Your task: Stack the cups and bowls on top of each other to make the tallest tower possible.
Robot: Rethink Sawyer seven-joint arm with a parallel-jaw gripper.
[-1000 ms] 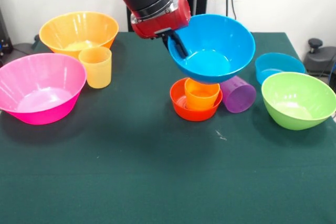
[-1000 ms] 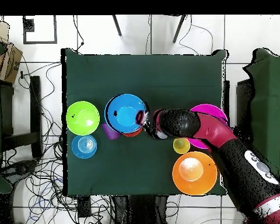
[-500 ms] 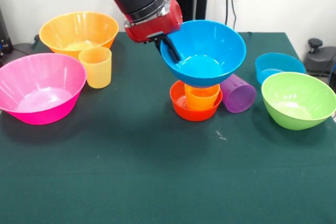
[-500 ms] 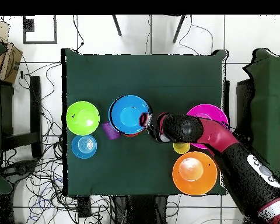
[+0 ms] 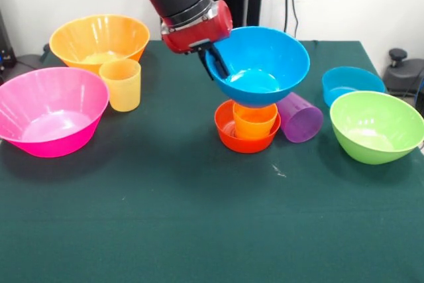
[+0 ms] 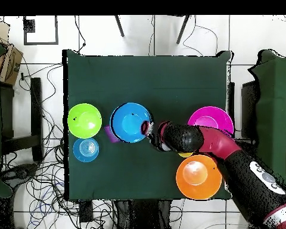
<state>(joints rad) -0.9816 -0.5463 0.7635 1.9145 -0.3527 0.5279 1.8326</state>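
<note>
My gripper (image 5: 217,63) is shut on the left rim of the medium blue bowl (image 5: 265,64), one finger inside and one outside. The bowl hangs directly over the tower, an orange cup (image 5: 255,120) standing in the small red-orange bowl (image 5: 228,134). Its base is at the cup's rim; I cannot tell if they touch. A purple cup (image 5: 301,118) lies on its side just right of the tower. From overhead the blue bowl (image 6: 130,122) hides the tower, with the gripper (image 6: 147,127) at its rim and the purple cup (image 6: 112,135) peeking out.
At the left are a yellow-orange cup (image 5: 121,84), the big yellow bowl (image 5: 99,39) and the big pink bowl (image 5: 50,111). At the right stand the lime green bowl (image 5: 374,127) and the small blue bowl (image 5: 351,83).
The blue bowl has shifted a little left in the front view and settled lower and more level over the orange cup. The gripper's hold on its rim is unchanged.
</note>
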